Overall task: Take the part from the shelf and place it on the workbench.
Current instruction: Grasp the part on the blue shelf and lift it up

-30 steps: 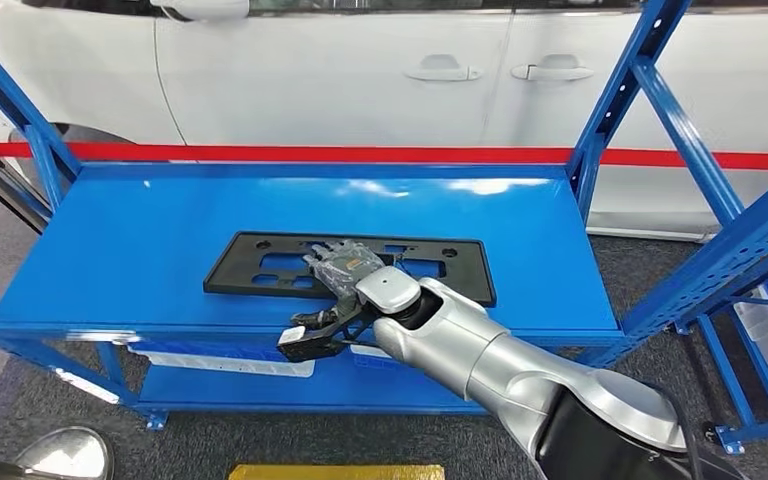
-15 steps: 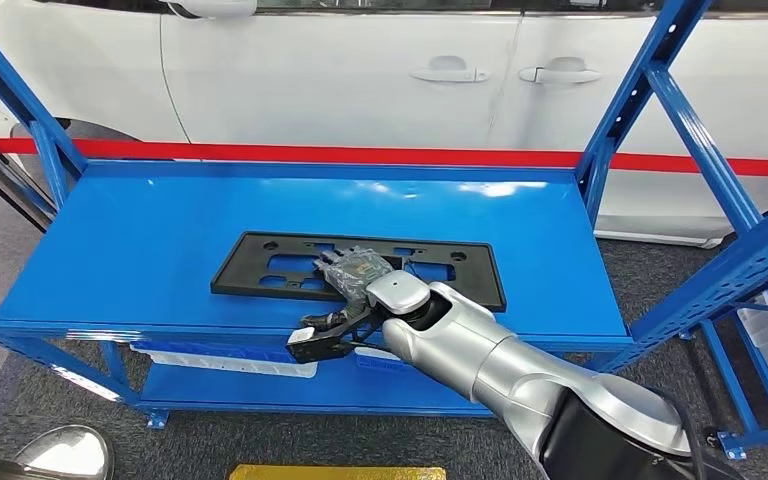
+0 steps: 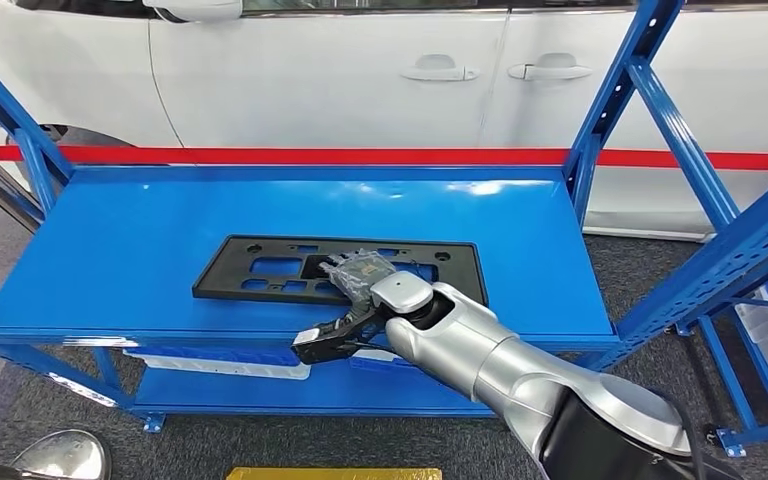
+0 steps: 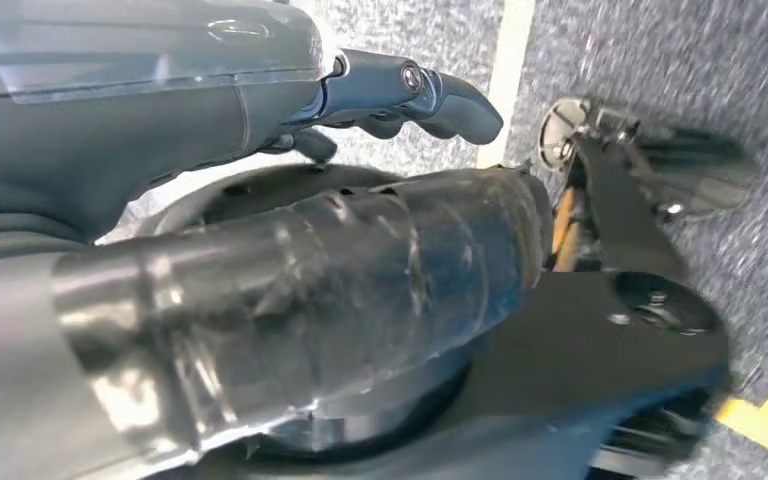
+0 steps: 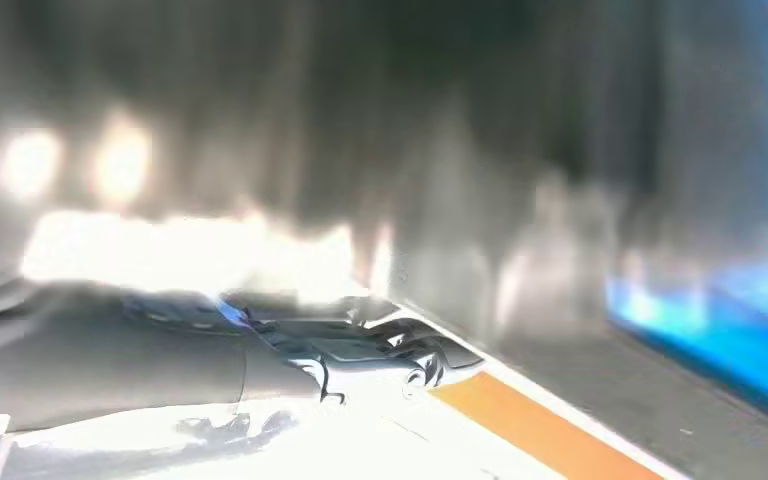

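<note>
Hidden/unclear: right wrist view badly blurred and overexposed, only the right hand [image 5: 360, 355] outline, a blue patch and an orange strip readable. Part's near edge mid-section covered by hand and forearm in head view. Shelf uprights cut off by frame top and sides.
Car [image 3: 360, 70]: white, behind the shelf, two door handles showing, roof cut off.
Shelf [image 3: 140, 250]: blue metal rack, glossy top deck w/ light glare at rear; lower deck partly seen under it.
Red stripe [image 3: 310, 155]: runs along behind the deck's rear edge.
Part [image 3: 260, 272]: flat black rectangular frame, long side across the deck, several cut-outs and small holes, thin rim. Lies flat on shelf deck, towards front, roughly centre.
Right hand [image 3: 355, 272]: fingers laid over the part's near-centre, thumb side at deck front edge; whether it's actually clamped on the part can't tell.
Left hand [image 4: 400, 95]: hangs over grey carpet, fingers stretched out, nothing in them.
</note>
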Controlling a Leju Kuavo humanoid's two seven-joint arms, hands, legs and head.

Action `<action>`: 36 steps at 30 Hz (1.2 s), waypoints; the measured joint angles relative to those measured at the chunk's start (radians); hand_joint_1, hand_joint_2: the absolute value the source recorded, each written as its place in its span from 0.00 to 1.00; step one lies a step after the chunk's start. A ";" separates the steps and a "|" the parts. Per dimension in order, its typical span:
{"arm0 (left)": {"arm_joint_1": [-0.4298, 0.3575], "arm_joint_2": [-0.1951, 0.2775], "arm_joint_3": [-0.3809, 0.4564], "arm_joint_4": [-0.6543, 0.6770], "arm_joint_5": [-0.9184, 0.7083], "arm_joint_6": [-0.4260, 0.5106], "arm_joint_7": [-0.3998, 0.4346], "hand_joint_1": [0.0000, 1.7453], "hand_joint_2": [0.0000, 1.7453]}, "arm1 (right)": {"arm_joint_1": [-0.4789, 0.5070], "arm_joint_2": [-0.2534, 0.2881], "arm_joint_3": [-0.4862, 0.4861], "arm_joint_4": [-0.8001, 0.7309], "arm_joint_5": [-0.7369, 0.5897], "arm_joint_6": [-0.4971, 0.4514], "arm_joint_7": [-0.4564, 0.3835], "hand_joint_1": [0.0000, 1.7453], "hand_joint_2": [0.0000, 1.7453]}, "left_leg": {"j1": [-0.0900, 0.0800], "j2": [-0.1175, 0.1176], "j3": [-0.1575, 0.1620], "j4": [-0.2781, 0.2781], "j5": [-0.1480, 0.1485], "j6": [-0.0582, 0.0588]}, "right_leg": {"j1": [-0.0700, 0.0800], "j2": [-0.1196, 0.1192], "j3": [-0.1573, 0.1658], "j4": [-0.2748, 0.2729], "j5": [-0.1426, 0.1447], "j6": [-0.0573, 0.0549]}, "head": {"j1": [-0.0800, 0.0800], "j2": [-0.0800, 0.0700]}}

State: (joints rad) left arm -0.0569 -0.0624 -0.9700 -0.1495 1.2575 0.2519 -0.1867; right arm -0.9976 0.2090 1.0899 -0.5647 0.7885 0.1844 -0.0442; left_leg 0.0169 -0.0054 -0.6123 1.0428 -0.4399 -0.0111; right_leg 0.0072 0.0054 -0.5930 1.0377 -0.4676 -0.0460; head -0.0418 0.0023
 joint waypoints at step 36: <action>0.000 0.000 -0.022 0.000 0.018 -0.024 -0.008 0.00 0.00 | -0.019 -0.059 0.006 -0.050 0.039 -0.059 -0.012 1.00 1.00 | -0.009 -0.001 0.016 -0.019 -0.006 0.020 | 0.000 -0.002 0.010 0.000 -0.008 0.013 | 0.002 0.000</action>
State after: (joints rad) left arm -0.0569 -0.0626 -0.9918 -0.1492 1.2759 0.2279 -0.1946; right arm -1.0166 0.1496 1.0961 -0.6142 0.8279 0.1258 -0.0563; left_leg 0.0076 -0.0064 -0.5961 1.0237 -0.4464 0.0088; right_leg 0.0067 0.0033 -0.5832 1.0375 -0.4753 -0.0331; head -0.0397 0.0023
